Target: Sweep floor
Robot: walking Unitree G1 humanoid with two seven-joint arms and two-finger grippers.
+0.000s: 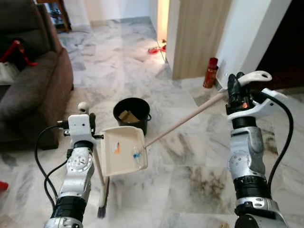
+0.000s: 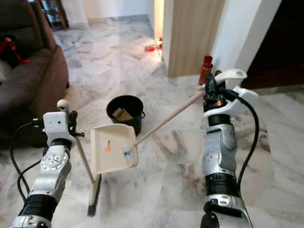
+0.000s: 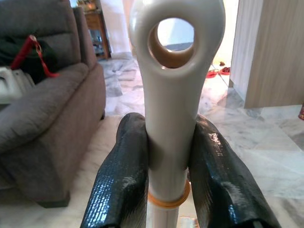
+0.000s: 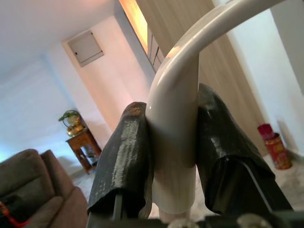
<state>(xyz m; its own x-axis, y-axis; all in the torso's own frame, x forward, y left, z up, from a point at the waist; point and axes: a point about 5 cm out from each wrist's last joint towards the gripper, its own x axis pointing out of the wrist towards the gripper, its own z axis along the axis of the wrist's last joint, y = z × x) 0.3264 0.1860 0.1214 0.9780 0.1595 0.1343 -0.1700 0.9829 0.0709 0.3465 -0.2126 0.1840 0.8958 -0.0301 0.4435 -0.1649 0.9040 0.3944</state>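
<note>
My left gripper (image 3: 168, 166) is clamped on the top of the broom (image 1: 98, 168) handle, just below its hanging loop; the broom stands nearly upright with its bristles on the marble floor (image 1: 190, 175). My right gripper (image 4: 173, 142) is clamped on the curved cream grip of the dustpan (image 1: 124, 150), whose long stick slants down to the left. The pan hangs above the floor, tilted, with small blue and orange scraps in it, just in front of a black bucket (image 1: 131, 113). A brown sofa (image 1: 33, 90) sits left.
</note>
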